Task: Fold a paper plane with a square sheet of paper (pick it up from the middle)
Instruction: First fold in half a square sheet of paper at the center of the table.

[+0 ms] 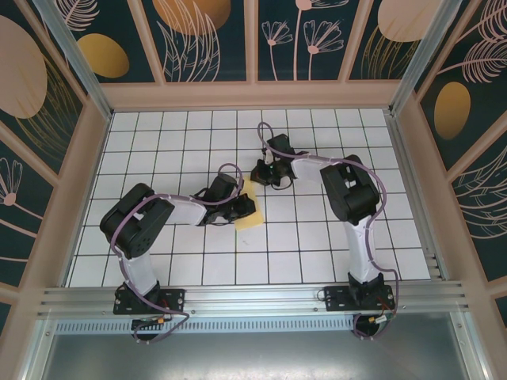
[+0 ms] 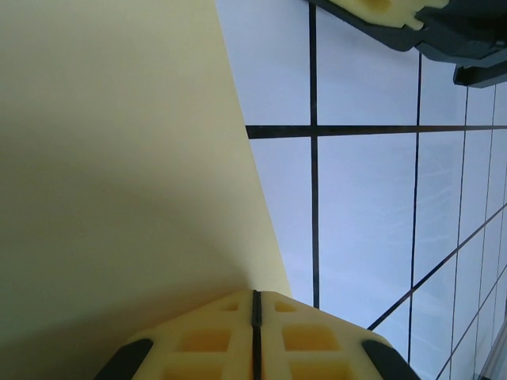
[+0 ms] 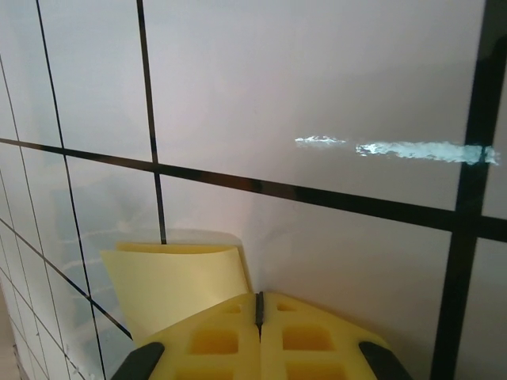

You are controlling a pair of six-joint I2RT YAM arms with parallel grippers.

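Left hand (image 2: 255,297) and right hand (image 3: 258,297) pinch shut on the square sheet of paper (image 2: 119,158); pulling apart could tear it.

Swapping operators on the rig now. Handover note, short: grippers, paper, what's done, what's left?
Left gripper: shut, pinching the edge of the yellow sheet, which rises close to its camera.
Right gripper: shut, tips at a curled corner of the sheet; whether it pinches it is unclear.
Sheet: middle of the table, between the two grippers, partly under the left one.
Done: sheet picked up, a fold apparently under way.
Left: no dart shape yet; finish the folding.
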